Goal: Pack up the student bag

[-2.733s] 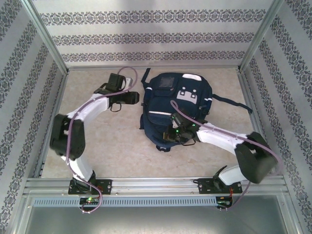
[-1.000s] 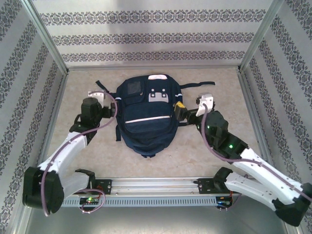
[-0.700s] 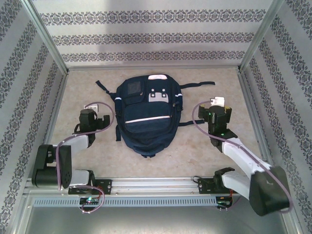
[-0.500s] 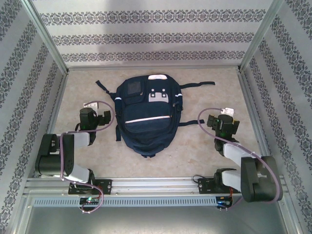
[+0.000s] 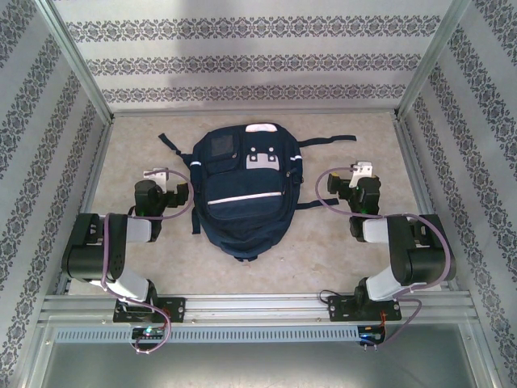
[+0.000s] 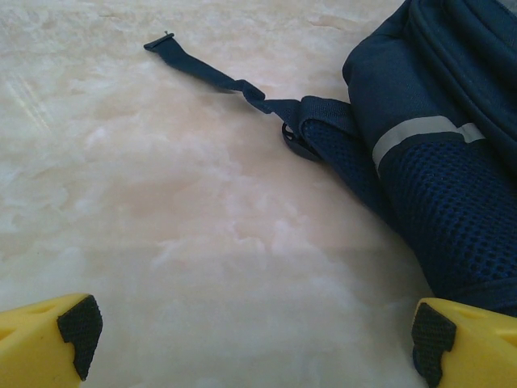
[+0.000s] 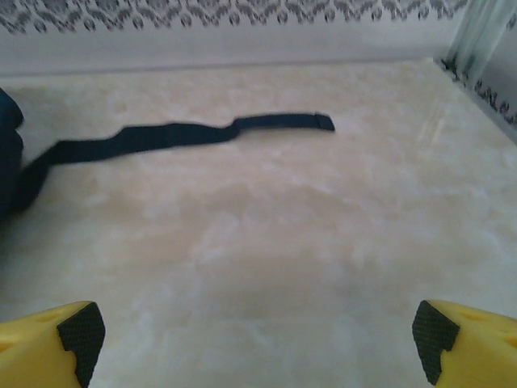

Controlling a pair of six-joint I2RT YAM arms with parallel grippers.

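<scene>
Top external view is showing the student bag (image 5: 242,198) lying flat mid-table (image 5: 331,250), front pockets up, handle end pointing to 6 o'clock. Both arms are sitting folded low, one on each side of it. The left gripper (image 6: 250,335) is hanging wide open with nothing in it, and the bag is sitting at its 3 o'clock, near but apart. On the left wrist cam the bag's mesh side is running close by the right-hand yellow finger (image 6: 468,347), and a dark strap (image 6: 218,77) is trailing off toward 11 o'clock. The right gripper (image 7: 258,331) is spread wide too, empty, with the bag off at its 9 o'clock and a second strap (image 7: 186,133) lying loose on the tabletop ahead of it.
</scene>
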